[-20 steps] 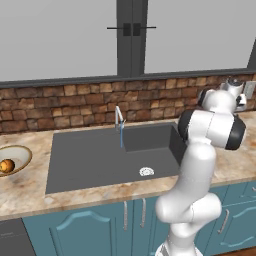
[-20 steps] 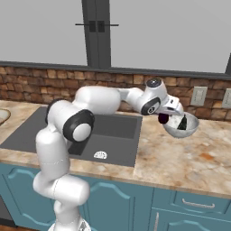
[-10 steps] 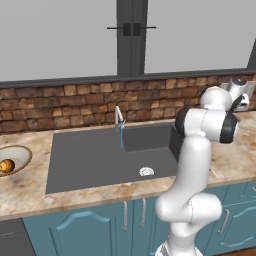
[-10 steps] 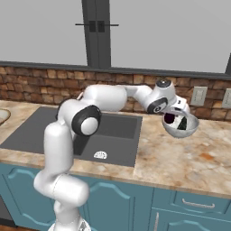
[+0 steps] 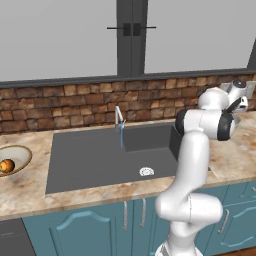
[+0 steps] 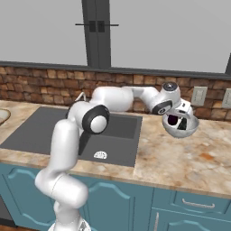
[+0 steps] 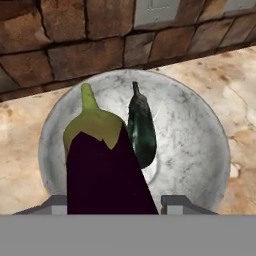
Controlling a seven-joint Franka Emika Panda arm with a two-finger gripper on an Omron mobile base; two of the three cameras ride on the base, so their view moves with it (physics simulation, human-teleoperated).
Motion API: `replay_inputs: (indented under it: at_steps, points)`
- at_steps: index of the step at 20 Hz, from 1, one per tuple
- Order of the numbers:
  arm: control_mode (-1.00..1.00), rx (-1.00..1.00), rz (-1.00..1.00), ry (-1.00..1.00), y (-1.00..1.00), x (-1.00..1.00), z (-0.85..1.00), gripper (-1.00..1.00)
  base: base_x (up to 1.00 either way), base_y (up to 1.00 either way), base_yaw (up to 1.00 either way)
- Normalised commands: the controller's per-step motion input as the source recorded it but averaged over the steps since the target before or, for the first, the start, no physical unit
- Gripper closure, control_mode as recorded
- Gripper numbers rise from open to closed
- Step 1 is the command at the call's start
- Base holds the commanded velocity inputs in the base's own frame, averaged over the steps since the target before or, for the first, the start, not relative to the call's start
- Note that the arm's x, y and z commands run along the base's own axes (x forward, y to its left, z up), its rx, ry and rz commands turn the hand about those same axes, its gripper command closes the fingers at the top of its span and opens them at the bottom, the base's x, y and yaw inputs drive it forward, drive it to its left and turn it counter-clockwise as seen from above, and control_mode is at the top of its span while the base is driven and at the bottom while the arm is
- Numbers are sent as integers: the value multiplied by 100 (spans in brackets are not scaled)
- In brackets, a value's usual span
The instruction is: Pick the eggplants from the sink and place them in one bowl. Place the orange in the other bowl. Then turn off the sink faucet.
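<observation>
The gripper (image 7: 114,212) is holding an eggplant (image 7: 102,165) between its fingers, which are closing on the thick purple body while the green cap and stem are pointing away from the hand. In the hand view this eggplant is hanging above the grey speckled bowl (image 7: 200,150), and a second, smaller and darker eggplant (image 7: 141,131) is already lying on the bottom of that bowl, near the middle. In the right base view the gripper (image 6: 177,121) is reaching over the bowl (image 6: 181,130), which is standing on the counter (image 6: 189,158) to the right of the sink (image 6: 54,135), close to the brick wall (image 7: 75,45).

The step in hand seems to be the release of the second eggplant. To do it well, I think the hand should be coming lower first, so the eggplant is dropping only a short way and is not bouncing over the rim. It is better to aim at the free side of the bowl, beside the eggplant already there, not on top of it.

In the left base view the orange (image 5: 6,165) is sitting in the shallow tan bowl (image 5: 22,152) on the left counter, so that part looks done. The faucet (image 5: 119,116) is running, a thin blue stream is falling into the sink (image 5: 90,160).
</observation>
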Motion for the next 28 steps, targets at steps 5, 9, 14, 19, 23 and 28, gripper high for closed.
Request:
replay_inputs:
  at_steps: [5, 9, 14, 19, 23, 28]
  points:
    - [-100, 2, 0, 0, -6, 34, -21, 100, 0, 0, 0]
    - [-100, 0, 0, 0, -12, 32, -23, 100, 0, 0, 0]
    - [-100, 1, 0, 0, -6, 26, -25, 100, 0, 0, 0]
    - [-100, 2, 0, 0, -8, 12, -24, 100, 0, 0, 0]
    - [-100, 2, 0, 0, -4, 15, -25, 100, 0, 0, 0]
    - [-100, 0, 0, 0, -1, 20, -17, -100, 0, 0, 0]
